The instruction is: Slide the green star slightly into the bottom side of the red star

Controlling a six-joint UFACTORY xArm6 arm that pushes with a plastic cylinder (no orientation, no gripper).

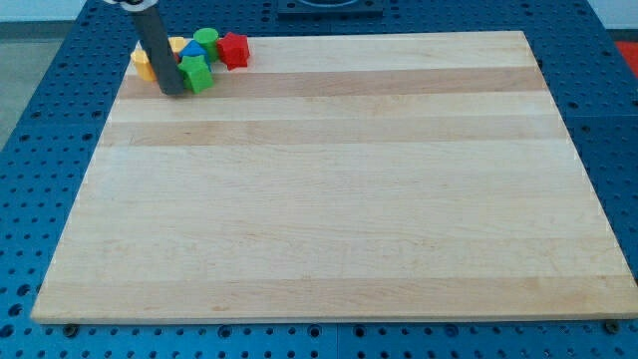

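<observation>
My tip (173, 92) touching green star (196, 74) left.

Bright, even overhead light; the wooden board (329, 189) shows soft sheen, no harsh glare. Shadows are faint. Focus is slightly soft throughout, with mild compression blur.
</observation>
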